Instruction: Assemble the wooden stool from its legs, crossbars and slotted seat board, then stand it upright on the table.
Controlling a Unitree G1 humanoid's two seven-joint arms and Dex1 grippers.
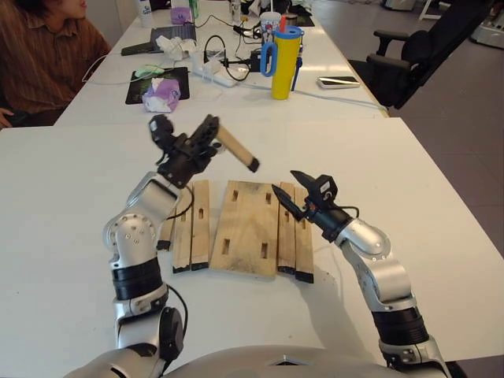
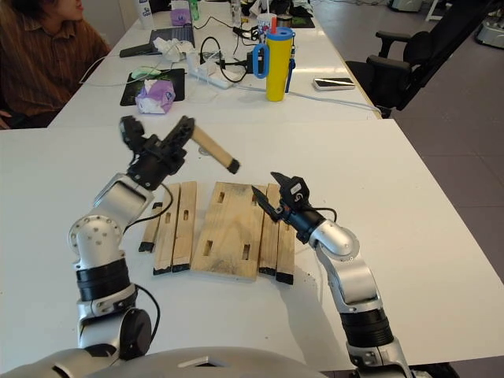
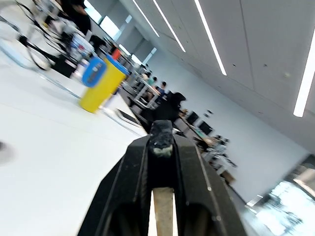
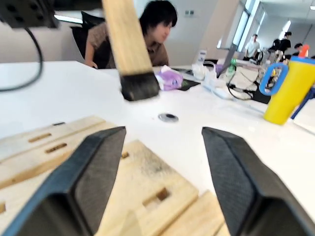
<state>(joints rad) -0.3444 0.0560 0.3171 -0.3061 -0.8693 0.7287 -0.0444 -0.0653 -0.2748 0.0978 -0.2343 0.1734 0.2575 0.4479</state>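
While the crossbar is pinched aloft in the left hand (image 1: 206, 134) above the slotted seat board (image 1: 248, 228) lying flat on the table (image 1: 63, 236), its dark end (image 1: 253, 165) is best squared over a leg's slot (image 1: 226, 246), the spread right hand (image 1: 293, 189) being clear of the board.

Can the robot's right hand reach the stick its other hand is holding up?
Probably yes. The right gripper is open, and the stick has its dark-tipped end hanging close in front of it, with nothing between them. The left gripper grips the other end.
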